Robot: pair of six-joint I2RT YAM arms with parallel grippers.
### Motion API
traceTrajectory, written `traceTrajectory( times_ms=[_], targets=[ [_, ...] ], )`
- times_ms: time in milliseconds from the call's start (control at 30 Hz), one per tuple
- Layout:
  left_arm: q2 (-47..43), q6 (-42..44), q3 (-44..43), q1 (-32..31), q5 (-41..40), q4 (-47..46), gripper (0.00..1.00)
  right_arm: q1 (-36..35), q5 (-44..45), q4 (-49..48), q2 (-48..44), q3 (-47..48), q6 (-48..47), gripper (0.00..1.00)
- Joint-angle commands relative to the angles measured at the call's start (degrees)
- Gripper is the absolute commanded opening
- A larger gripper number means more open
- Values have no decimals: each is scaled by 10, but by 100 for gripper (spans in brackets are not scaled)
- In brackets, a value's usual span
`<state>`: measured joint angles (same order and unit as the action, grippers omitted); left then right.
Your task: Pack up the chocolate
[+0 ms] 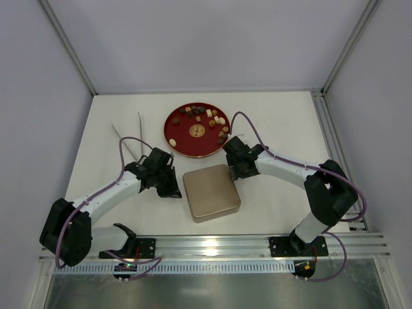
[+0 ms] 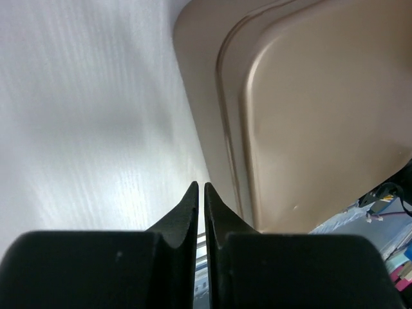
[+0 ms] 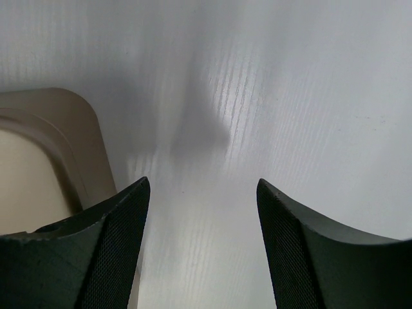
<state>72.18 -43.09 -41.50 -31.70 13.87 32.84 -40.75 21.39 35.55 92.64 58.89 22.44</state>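
From above, the chocolate (image 1: 207,116) on the red plate (image 1: 187,147) is too small to sort by shape, and the two thin pale sticks (image 1: 140,129) at the plate's 9 o'clock are too fine to name. The gold tin (image 1: 211,192) shows only its top, its inside hidden. The left wrist view cuts it off at 12 and 3 o'clock, with blurred coloured clutter (image 2: 393,257) at 4 o'clock.

Table (image 1: 283,129) — red plate (image 1: 183,145), tan tin (image 1: 211,192), thin sticks (image 1: 140,129).
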Motion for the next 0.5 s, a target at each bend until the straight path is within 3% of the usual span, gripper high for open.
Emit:
traceTrajectory(
  times_ms=[0, 167, 300, 467],
  targets=[
    [-33, 30, -24, 12, -15, 58, 5, 9, -13, -21, -17, 6, -3, 69],
    [-69, 31, -39, 13, -26, 94, 12, 16, -25, -29, -21, 1, -3, 69],
    [-104, 13, -44, 9, -14, 93, 39, 16, -29, -33, -22, -4, -3, 69],
    [-101, -9, -44, -25, -16, 76, 53, 16, -34, -37, -21, -7, -2, 69]
  ],
)
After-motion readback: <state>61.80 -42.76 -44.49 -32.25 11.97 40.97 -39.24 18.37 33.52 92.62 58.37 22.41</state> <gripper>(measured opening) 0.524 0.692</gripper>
